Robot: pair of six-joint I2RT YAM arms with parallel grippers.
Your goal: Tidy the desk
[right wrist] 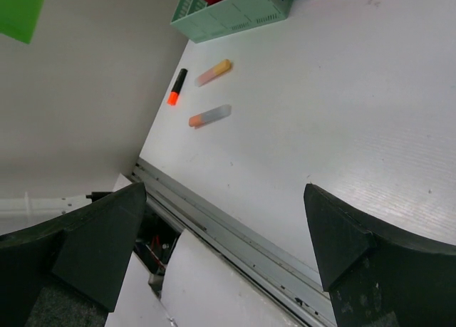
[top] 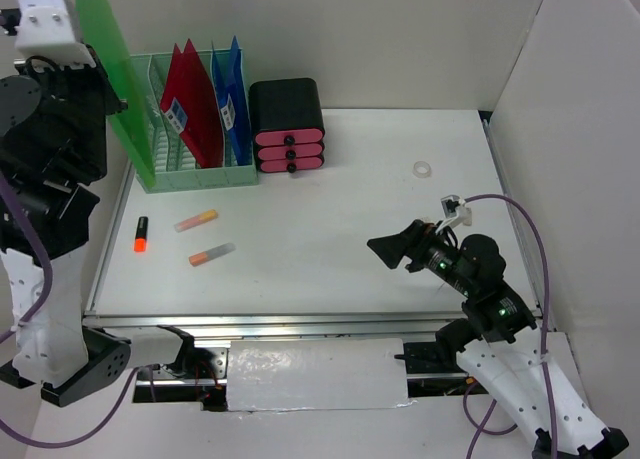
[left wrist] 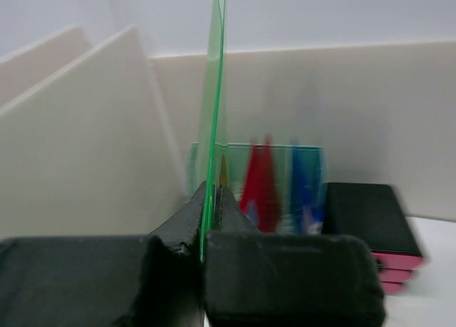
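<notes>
The white desk (top: 340, 199) carries three highlighters at its left: an orange-and-black one (top: 141, 234), a yellow-orange one (top: 196, 220) and a grey-orange one (top: 211, 254). My left gripper (left wrist: 212, 195) is raised at the far left and is shut on the near side edge of an upright green folder (left wrist: 214, 92). The folder (top: 105, 49) stands above the left end of the mint-green rack (top: 195, 174). My right gripper (top: 395, 247) hovers over the desk's near right part. It is open (right wrist: 224, 191) with nothing between its fingers, pointing left across the desk.
The rack holds red folders (top: 190, 104) and blue folders (top: 230, 94). A black drawer box with pink fronts (top: 288, 124) stands beside it. A clear tape ring (top: 424, 168) and a small clip (top: 455, 207) lie at the right. White walls close the sides.
</notes>
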